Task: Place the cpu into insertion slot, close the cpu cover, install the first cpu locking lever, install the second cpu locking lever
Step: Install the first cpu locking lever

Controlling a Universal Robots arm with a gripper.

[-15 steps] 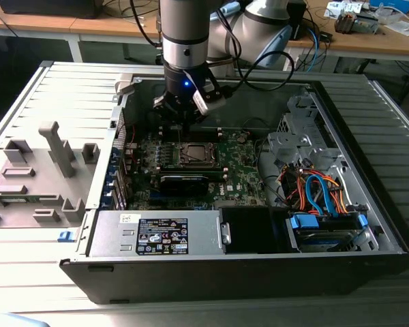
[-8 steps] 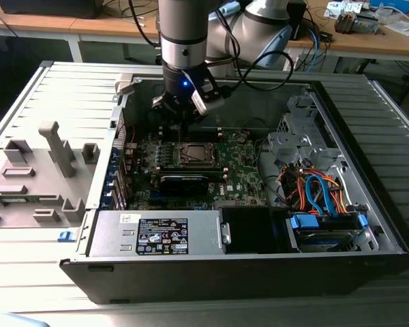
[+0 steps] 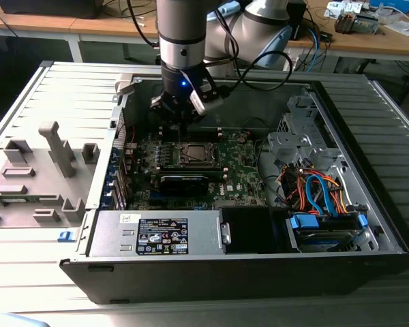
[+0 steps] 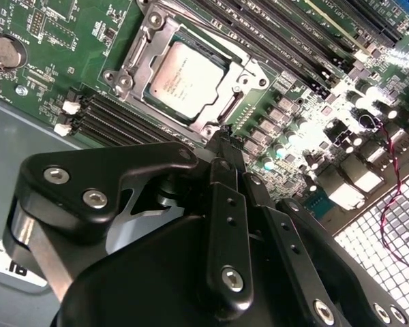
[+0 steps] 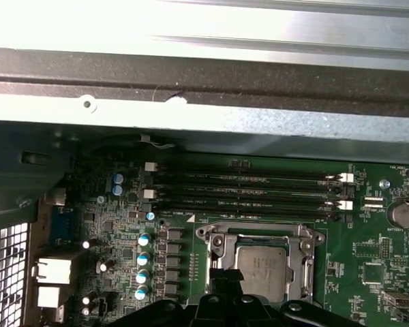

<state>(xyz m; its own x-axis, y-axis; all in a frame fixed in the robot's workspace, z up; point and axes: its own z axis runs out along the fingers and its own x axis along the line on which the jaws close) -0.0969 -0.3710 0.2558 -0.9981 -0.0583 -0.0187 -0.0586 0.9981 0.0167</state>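
Fingers (image 4: 223, 146) look pressed together, tips meeting in a narrow point with nothing between them, hanging just above the socket edge in the second wrist view; same tips show at the socket's near rim in the first wrist view (image 5: 225, 283); in the exterior view the gripper (image 3: 185, 122) sits low inside the open PC case (image 3: 368, 225), right over the motherboard (image 3: 242, 170); cpu (image 4: 185, 78) lies flat in the insertion slot (image 4: 140, 65), silver top facing up, square to the frame; cpu cover (image 4: 238, 85) appears down around the chip, its cut-out centre showing the metal top; can't tell whether either locking lever is latched; memory slots (image 5: 249, 191) run beside the socket, coin cell (image 5: 401, 213) off to one side; grey fixture blocks (image 3: 37, 177) rest on the bench (image 3: 13, 272) at the exterior view's left, right beside the case.
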